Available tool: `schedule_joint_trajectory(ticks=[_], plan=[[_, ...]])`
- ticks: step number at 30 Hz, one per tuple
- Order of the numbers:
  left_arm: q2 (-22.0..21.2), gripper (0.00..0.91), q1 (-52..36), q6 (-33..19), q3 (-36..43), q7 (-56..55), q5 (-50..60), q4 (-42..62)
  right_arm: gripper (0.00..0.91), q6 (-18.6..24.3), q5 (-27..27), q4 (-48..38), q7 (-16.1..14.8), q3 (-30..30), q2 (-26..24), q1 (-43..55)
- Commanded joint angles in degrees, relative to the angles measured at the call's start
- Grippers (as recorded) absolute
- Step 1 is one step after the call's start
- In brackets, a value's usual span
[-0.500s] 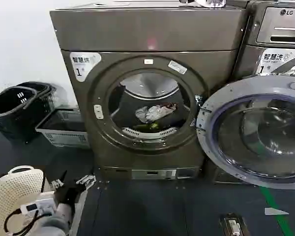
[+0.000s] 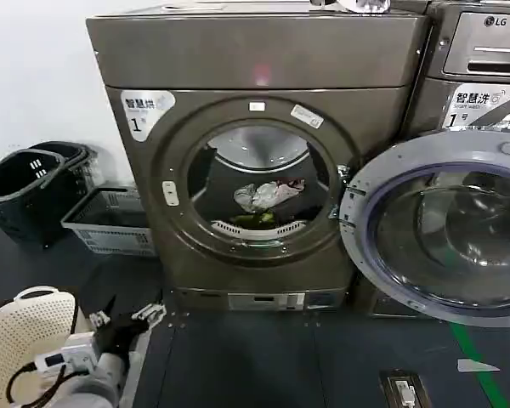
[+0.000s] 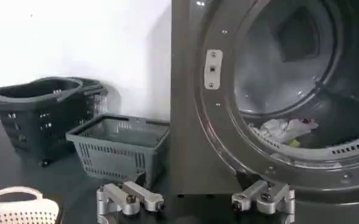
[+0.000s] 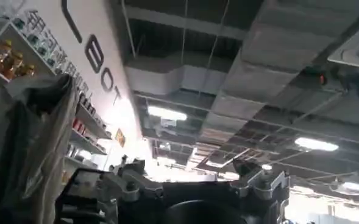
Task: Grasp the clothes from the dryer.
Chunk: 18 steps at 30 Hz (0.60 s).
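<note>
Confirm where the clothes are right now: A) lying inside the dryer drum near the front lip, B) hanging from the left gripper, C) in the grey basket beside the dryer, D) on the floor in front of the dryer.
A: the clothes lie inside the dryer drum just behind the porthole's lower lip, while the left gripper hangs low by the floor, open and empty.

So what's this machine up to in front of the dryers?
A robot is set to pull laundry from the bronze-grey front-loading dryer, whose door hangs open. The small white-grey and yellow-green clothes lie untouched in the drum. Its left gripper, fingers open and empty, is low near the floor in front of the dryer's left side. The right gripper points up at the ceiling.
</note>
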Motion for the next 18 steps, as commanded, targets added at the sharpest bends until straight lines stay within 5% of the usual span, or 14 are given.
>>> schedule_joint_trajectory(ticks=[1, 18], plan=[[-0.03, 0.907, 0.08, 2.81, 0.05, 0.02, 0.03, -0.13, 0.907, 1.09, 0.03, -0.48, 0.47, -0.19, -0.09, 0.13], [-0.05, 0.907, 0.40, 2.81, 0.12, 0.06, 0.12, -0.48, 0.907, 1.07, 0.22, -0.90, 1.50, -0.32, -0.50, 0.27]])
